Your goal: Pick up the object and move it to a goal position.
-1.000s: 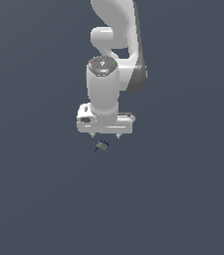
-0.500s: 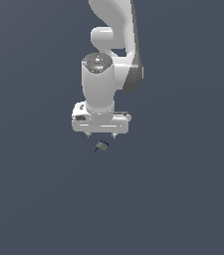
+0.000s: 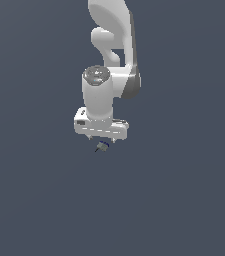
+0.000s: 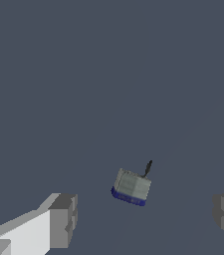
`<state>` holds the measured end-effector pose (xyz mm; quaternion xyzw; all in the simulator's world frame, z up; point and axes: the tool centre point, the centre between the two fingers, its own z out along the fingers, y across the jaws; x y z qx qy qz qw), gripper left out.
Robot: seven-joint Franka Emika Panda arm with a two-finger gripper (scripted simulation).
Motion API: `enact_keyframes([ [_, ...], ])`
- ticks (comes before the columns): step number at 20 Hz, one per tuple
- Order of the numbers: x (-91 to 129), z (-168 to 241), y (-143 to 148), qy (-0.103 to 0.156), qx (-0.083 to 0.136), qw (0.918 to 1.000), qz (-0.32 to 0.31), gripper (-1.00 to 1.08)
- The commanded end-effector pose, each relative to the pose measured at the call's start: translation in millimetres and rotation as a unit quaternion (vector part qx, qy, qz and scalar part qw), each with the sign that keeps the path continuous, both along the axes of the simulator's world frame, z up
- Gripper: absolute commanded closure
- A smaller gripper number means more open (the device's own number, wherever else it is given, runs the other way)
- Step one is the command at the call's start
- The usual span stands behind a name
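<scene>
The white arm (image 3: 111, 60) has swung over the last second: its wrist housing has turned toward the exterior view's left and the whole lower end has sunk slightly, so it now sits almost directly over the target instead of a little off to one side. Below it, the hand (image 3: 102, 137) has come down with it, closing a little of the gap to the plain grey surface (image 3: 184, 200). In the wrist view its 2 grey fingers (image 4: 63, 219) stand spread wide, pinching nothing, with the target lying between them. The object (image 3: 102, 146) has not moved in that time; it rests on the surface just beneath the hand, grey-green on top, dark blue underneath, its thin dark tip (image 4: 148, 167) sticking out. This looks like the approach nearly finished: a short further descent should bracket the object for closing.
</scene>
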<state>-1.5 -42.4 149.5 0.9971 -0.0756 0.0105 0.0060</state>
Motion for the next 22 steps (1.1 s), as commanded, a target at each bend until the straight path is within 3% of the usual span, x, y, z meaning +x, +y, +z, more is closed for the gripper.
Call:
enact_keyframes([
  [1,-4.1,-14.5,-1.5,0.002,0.003,0.9996,-0.028,-0.92],
  [12,-26.3,-74.1,-10.4,0.007,0.009,0.9885,-0.151,-0.92],
  [22,-31.9,-86.3,-12.7,0.009,0.008,0.9843,-0.176,-0.92],
])
